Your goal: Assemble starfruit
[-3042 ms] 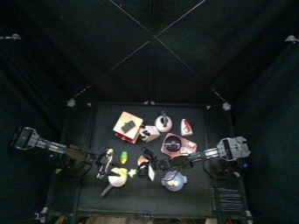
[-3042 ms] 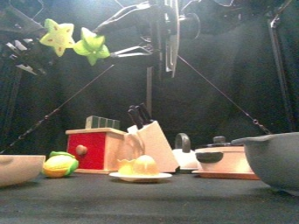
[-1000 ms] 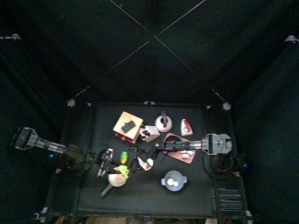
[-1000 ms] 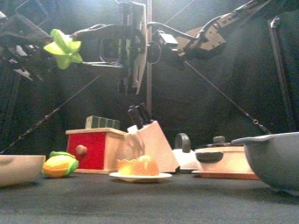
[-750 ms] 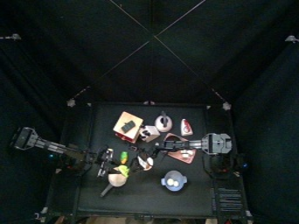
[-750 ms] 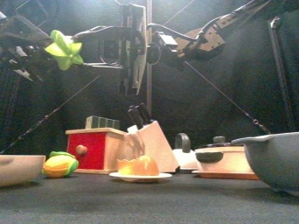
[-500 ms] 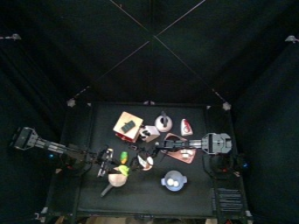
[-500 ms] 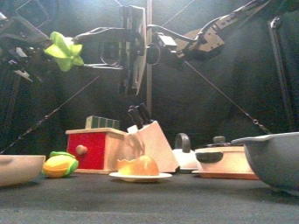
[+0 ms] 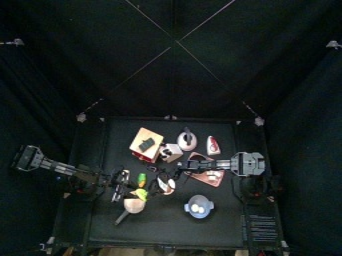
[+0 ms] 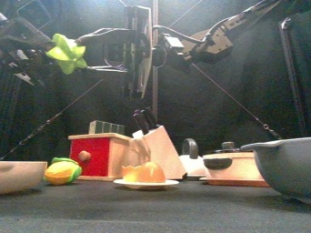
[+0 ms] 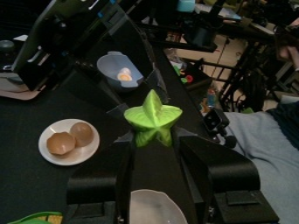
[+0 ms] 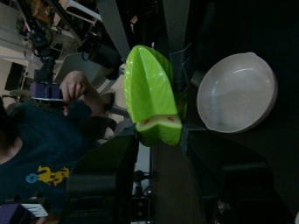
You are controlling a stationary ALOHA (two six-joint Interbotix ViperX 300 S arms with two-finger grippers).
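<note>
The starfruit (image 10: pixel 67 53) hangs high above the table's left side as one glossy yellow-green star. My left gripper (image 10: pixel 51 56) comes in from the left and is shut on it. In the left wrist view the star (image 11: pixel 152 115) faces the camera, pinched at its edges between the jaws (image 11: pixel 152 124). My right arm (image 10: pixel 219 35) reaches across from the upper right. Its wrist view shows the starfruit (image 12: pixel 153 87) edge-on between the right gripper (image 12: pixel 156 109), which looks shut on it. A seam between pieces shows.
On the table below stand a red box (image 10: pixel 100 155), a white block (image 10: pixel 161 150), a plate with orange pieces (image 10: pixel 145 183), a yellow-green fruit (image 10: pixel 61 170), a grey bowl (image 10: pixel 285 168) and a blue bowl (image 11: pixel 121 68). A person (image 12: pixel 47 149) sits beyond the curtains.
Three seconds ago a yellow star and a green star hung apart; now one star shows. Over the last second the star has stayed still.
</note>
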